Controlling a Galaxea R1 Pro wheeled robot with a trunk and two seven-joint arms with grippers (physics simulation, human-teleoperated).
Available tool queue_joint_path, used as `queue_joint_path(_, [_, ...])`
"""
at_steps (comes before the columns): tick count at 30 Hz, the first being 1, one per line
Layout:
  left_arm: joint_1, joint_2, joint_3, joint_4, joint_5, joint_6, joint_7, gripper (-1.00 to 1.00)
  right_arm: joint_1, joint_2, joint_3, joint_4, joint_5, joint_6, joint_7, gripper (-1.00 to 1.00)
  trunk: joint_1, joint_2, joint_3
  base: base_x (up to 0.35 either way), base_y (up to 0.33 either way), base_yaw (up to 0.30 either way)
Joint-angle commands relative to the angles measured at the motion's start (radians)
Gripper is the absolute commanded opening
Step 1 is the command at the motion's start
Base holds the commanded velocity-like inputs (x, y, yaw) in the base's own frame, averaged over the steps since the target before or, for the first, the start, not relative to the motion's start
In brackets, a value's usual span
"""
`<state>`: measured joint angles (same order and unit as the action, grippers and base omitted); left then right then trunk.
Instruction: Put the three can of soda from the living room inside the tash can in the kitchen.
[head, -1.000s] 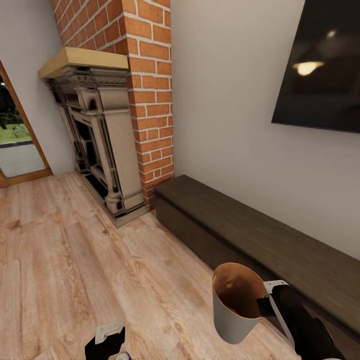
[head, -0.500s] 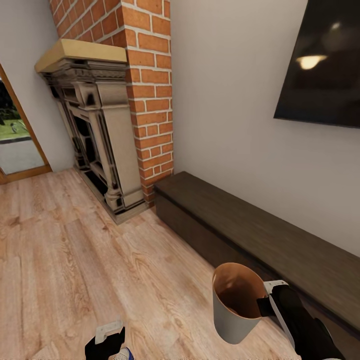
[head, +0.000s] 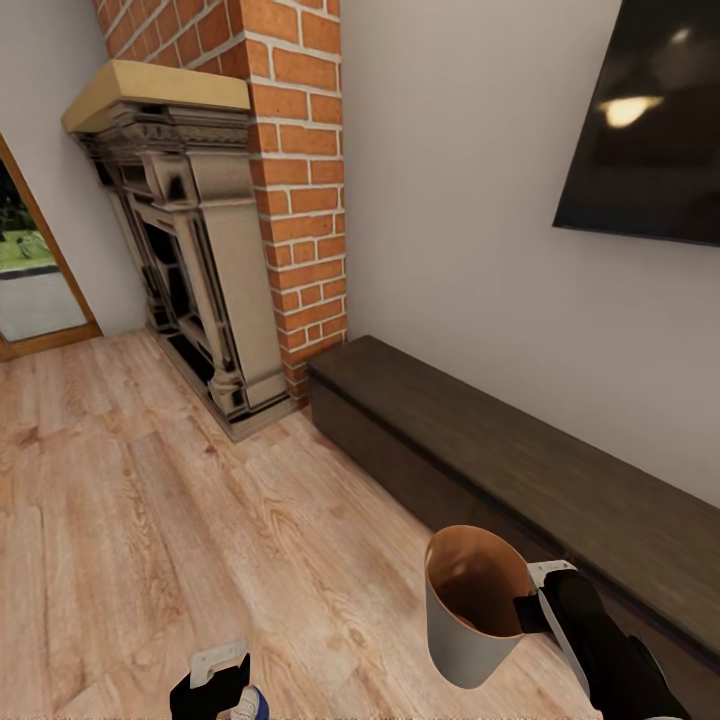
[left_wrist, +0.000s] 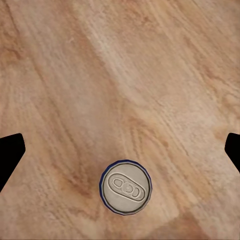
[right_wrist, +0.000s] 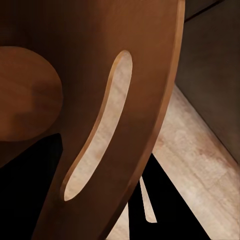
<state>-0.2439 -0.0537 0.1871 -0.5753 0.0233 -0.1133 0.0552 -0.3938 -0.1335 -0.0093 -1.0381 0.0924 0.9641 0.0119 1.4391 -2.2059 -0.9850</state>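
with the right gripper (head: 528, 608) clamped on the rim of the tash can (head: 470, 606), the left gripper (head: 222, 685), fingers apart, hovers over the blue soda can (left_wrist: 125, 186) upright on the living room floor (head: 150, 540), so the next move is to descend and grasp it.

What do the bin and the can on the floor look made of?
The tash can, held by the right claw: matte pale shell with a smooth brown-orange lining, probably plastic. The blue can of soda: dull silvery metal top with a pull tab, likely aluminium.
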Motion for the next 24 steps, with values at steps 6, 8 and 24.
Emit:
queue_joint_path(6, [0.000,0.000,0.000,0.000,0.000,0.000,0.000,1.00,0.000,0.000,0.000,0.000,-0.010,-0.001,0.006,-1.00,0.000,0.000,-0.010,0.000,0.000,0.000])
queue_joint_path(8, [0.000,0.000,0.000,0.000,0.000,0.000,0.000,1.00,0.000,0.000,0.000,0.000,-0.010,-0.001,0.006,-1.00,0.000,0.000,-0.013,0.000,0.000,0.000])
queue_joint_path(24, [-0.012,-0.001,-0.001,-0.003,-0.002,0.008,0.000,1.00,0.000,0.000,0.002,0.000,-0.011,-0.002,0.005,-1.00,0.000,0.000,-0.039,0.000,0.000,0.000])
